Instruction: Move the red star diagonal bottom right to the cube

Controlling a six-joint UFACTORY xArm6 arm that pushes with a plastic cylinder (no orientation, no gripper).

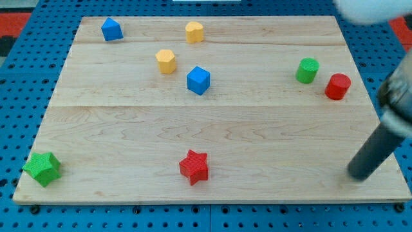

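My tip (356, 175) is moving near the board's (257, 142) bottom-right corner, well apart from every block; I have no fingers to release or clench, only this dark rod, and its end is a little blurred, so whether it is touching the wood I cannot tell. The red star (194, 167) is lying near the view's bottom, about mid-width, far to the left of my tip. The blue cube (198, 80) is sitting almost directly above it, toward the view's top, with a yellow block (166, 61) just beside it at its upper left. A red cylinder (337, 86) and a green cylinder (308, 70) are standing near each other at the right.
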